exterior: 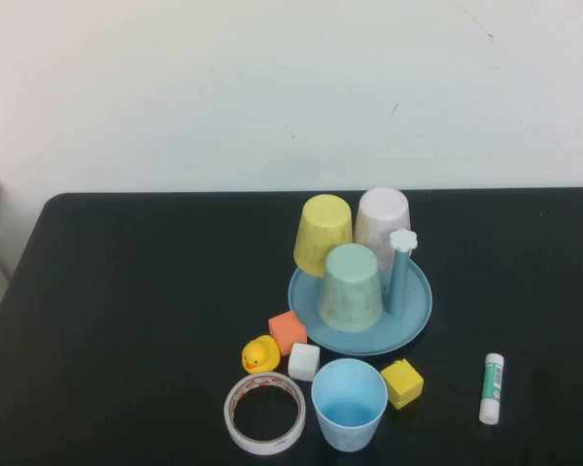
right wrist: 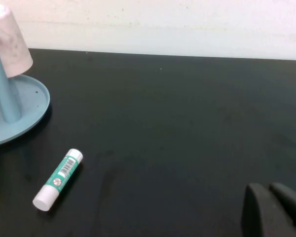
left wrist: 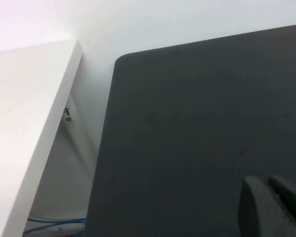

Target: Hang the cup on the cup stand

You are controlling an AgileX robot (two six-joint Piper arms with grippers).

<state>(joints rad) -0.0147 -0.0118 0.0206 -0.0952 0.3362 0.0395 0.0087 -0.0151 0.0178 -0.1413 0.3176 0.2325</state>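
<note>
The light sky-blue cup (exterior: pixel 349 404) stands upright, mouth up, near the table's front edge. Behind it the round blue cup stand (exterior: pixel 420 309) carries a mint-green cup (exterior: pixel 351 287), a yellow cup (exterior: pixel 324 234) and a pale pink-white cup (exterior: pixel 382 225), all upside down. One peg with a white flower knob (exterior: pixel 402 241) is bare. The stand's edge and peg (right wrist: pixel 4 96) show in the right wrist view. Neither arm shows in the high view. My left gripper (left wrist: pixel 269 197) is shut over the bare table's left side. My right gripper (right wrist: pixel 270 202) is shut over the table's right side.
Around the blue cup lie a tape roll (exterior: pixel 264 414), a white cube (exterior: pixel 303 361), a yellow duck (exterior: pixel 260 354), an orange cube (exterior: pixel 288 332) and a yellow cube (exterior: pixel 401 382). A glue stick (exterior: pixel 492 387) lies to the right; it also shows in the right wrist view (right wrist: pixel 57 179).
</note>
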